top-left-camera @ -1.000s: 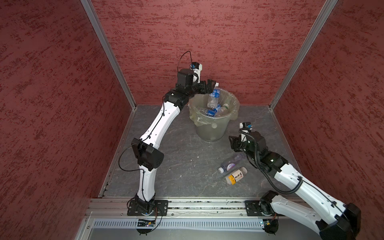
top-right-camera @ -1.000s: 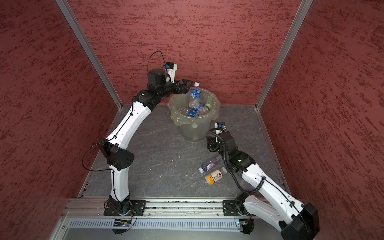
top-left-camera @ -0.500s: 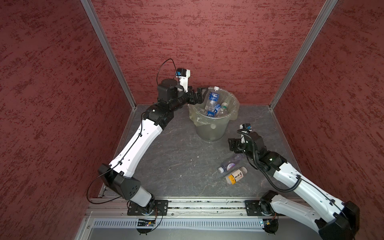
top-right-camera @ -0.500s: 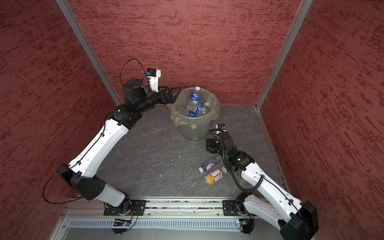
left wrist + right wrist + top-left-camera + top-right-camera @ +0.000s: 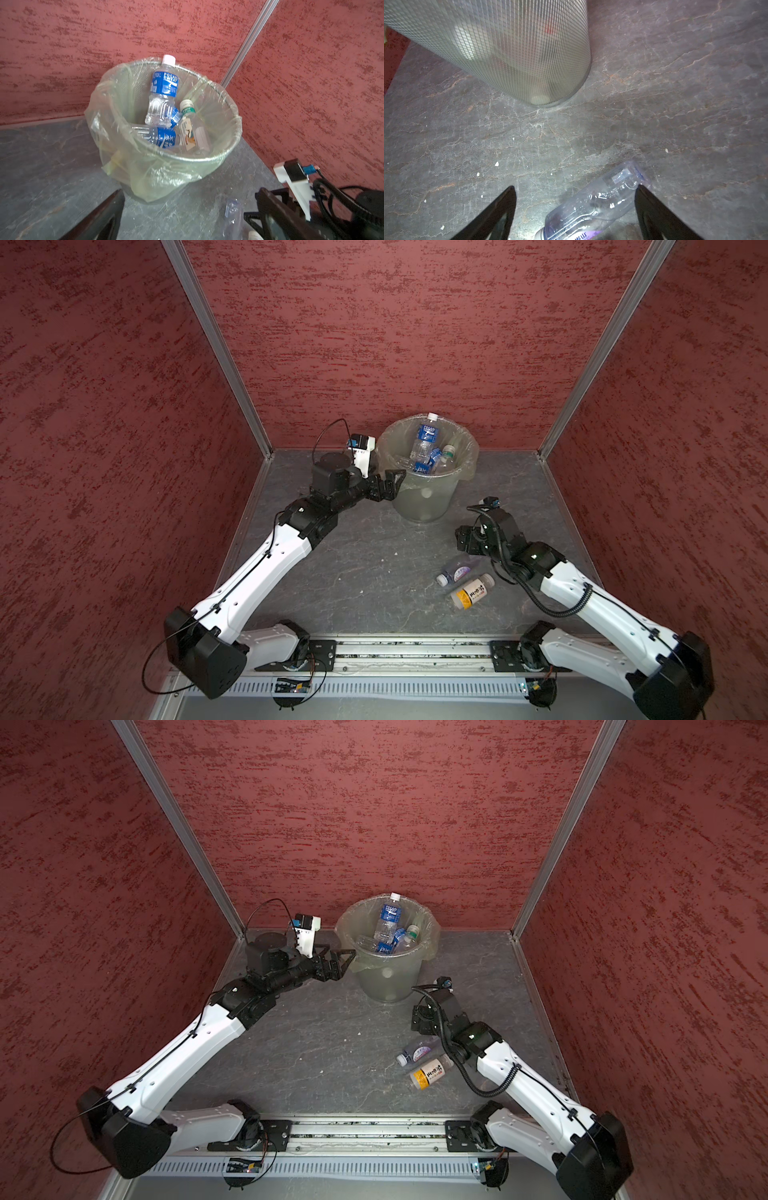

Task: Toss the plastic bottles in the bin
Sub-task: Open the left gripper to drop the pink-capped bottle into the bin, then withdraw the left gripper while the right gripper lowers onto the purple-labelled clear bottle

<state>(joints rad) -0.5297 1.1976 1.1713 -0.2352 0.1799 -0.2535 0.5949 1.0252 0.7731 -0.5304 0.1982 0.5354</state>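
The bin (image 5: 424, 493) (image 5: 386, 977), lined with a bag, stands at the back and holds several plastic bottles; a blue-labelled one (image 5: 426, 438) (image 5: 164, 89) leans upright against its far rim. Two more bottles lie on the floor: a purple-labelled one (image 5: 457, 570) (image 5: 417, 1050) and a yellow-and-white-labelled one (image 5: 471, 592) (image 5: 430, 1073). My left gripper (image 5: 388, 485) (image 5: 338, 963) (image 5: 187, 218) hangs open and empty beside the bin's left side. My right gripper (image 5: 465, 539) (image 5: 419, 1021) (image 5: 575, 214) is open above the purple-labelled bottle (image 5: 591, 205), which lies below its fingers.
Red walls close in the grey stone floor (image 5: 357, 556) on three sides, with metal posts in the back corners. The bin's mesh wall (image 5: 519, 52) is just ahead of the right gripper. The rail (image 5: 415, 655) carrying both arm bases runs along the front.
The left arm has drawn back from the bin's rim and sunk to the left; the blue-labelled bottle has settled in the bin. The right gripper has opened wide and come down slightly.
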